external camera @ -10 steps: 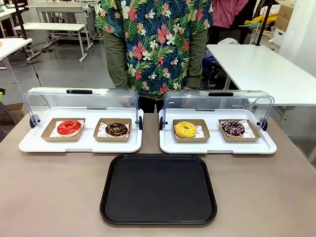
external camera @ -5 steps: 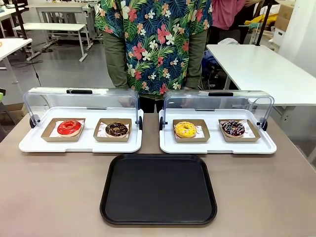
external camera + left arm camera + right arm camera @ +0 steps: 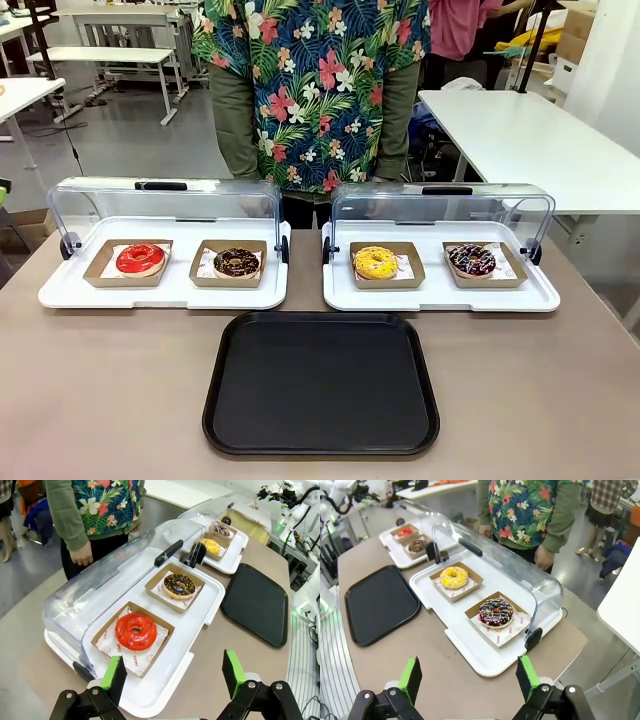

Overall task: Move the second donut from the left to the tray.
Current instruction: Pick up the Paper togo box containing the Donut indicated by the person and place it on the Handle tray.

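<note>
Black tray [image 3: 320, 385]: flat at the near middle of the table [image 3: 100, 400].
Second donut from the left [image 3: 236, 262]: dark chocolate ring with pale speckles, in a small brown cardboard tray [image 3: 228, 281] on the left white display tray [image 3: 160, 293], right of the red donut [image 3: 140, 258], under a raised clear lid [image 3: 165, 205].
My left claw [image 3: 173, 672]: spread wide, gripping nothing, by that display tray's left end.
My right claw [image 3: 469, 676]: spread wide, gripping nothing, near the sprinkled donut [image 3: 495, 612] at the table's right end.

Black tray [image 3: 320, 385], dark pale-speckled donut [image 3: 236, 262], red donut [image 3: 140, 258], yellow donut [image 3: 375, 262], floral shirt [image 3: 310, 70]
</note>
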### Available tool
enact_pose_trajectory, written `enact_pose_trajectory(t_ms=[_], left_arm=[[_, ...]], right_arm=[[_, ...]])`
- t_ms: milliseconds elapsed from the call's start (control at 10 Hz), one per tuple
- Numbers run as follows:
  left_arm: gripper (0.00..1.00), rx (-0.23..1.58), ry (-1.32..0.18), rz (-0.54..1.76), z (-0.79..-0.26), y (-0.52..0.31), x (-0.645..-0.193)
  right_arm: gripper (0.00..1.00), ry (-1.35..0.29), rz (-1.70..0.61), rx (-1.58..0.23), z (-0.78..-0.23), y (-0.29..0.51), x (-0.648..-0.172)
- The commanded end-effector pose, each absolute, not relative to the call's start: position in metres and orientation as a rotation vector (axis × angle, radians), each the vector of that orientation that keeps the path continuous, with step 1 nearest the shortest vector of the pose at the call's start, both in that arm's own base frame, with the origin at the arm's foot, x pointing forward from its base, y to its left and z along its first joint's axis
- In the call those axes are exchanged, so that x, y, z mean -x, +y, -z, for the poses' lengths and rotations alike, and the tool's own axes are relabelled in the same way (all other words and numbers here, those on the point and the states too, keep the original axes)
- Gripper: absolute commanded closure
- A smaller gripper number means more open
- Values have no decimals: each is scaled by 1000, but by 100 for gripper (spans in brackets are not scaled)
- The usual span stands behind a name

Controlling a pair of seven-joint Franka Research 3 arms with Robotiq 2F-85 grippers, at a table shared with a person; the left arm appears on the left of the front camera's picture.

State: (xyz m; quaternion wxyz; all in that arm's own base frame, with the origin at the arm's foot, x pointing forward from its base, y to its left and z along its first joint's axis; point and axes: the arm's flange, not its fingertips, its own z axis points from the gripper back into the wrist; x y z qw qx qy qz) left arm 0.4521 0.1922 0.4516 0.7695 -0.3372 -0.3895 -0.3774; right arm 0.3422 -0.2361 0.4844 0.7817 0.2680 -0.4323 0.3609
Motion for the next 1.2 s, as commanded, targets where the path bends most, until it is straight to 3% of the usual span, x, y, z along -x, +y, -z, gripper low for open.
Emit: enact_pose_trajectory(t_ms=[0,1100], left_arm=[[0,734,-841,814,-453,192,-454],[0,734,-841,814,-453,192,-454]], right_arm=[[0,-974,-800,-581,-485,-239,-346],[0,-974,-800,-581,-485,-239,-346]])
